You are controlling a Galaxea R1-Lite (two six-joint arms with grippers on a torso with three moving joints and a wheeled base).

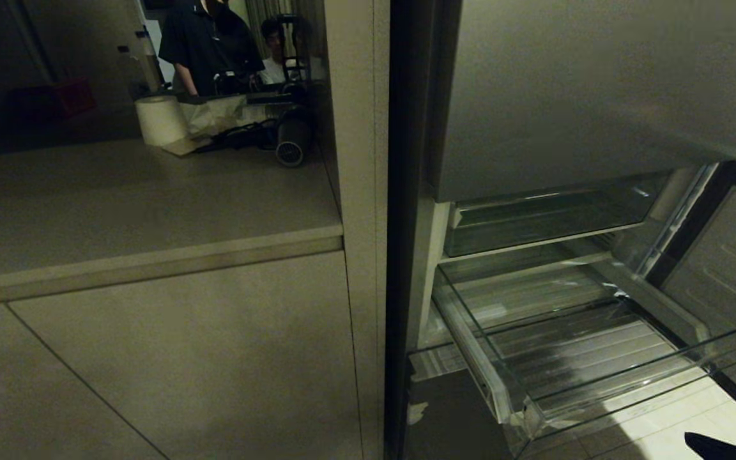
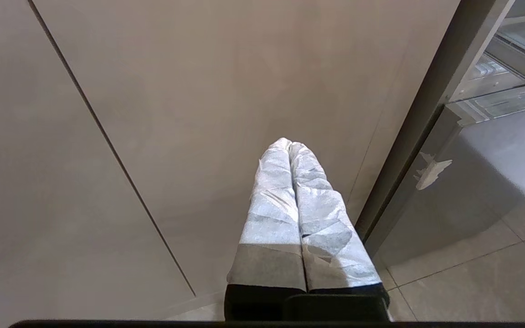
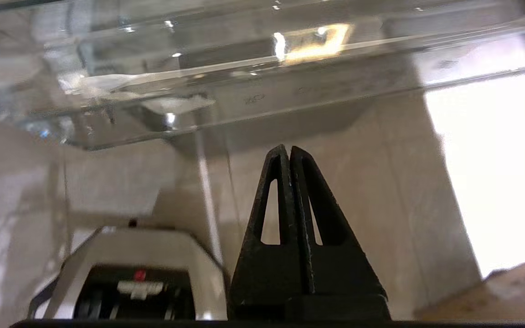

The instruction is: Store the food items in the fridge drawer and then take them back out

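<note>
The fridge drawer (image 1: 572,358) is pulled out of the open fridge: a clear shallow bin with a ribbed bottom, and nothing lies in it. The food items are out of view. My right gripper (image 3: 289,148) is shut and empty, low over the tiled floor, just under and in front of the drawer's clear front lip (image 3: 244,91). Its dark tip shows at the head view's lower right corner (image 1: 694,438). My left gripper (image 2: 290,143), with white-wrapped fingers, is shut on nothing and faces the beige cabinet panel (image 2: 198,91) left of the fridge.
A clear compartment (image 1: 534,223) sits above the drawer, under the grey steel door panel (image 1: 598,83). The open fridge door (image 1: 726,268) stands at the right. A counter (image 1: 119,211) at left holds a paper roll (image 1: 160,120), with people (image 1: 208,45) behind. A cardboard box (image 3: 508,291) lies on the floor.
</note>
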